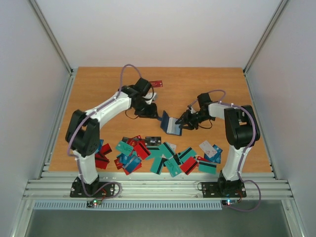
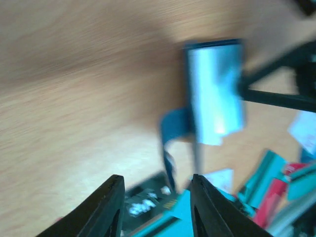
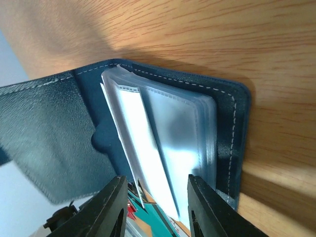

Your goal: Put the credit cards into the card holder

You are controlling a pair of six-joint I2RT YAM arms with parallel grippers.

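One open card holder [image 1: 171, 124] lying on the table at right hand's [image 3: 156, 180] fingers; left hand [image 2: 157, 183] half-open, empty.

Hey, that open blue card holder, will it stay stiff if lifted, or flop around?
Probably floppy: the card holder is open, its cover bent away and its clear sleeves fanning loosely. Likely light, since it looks thin. The glossy sleeves may be slippery to pinch.

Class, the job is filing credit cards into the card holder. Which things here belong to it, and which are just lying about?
Belongs to the job: card holder; heap of credit cards; lone red card at the far side.
Just there: wooden table; purple cables; metal rail.
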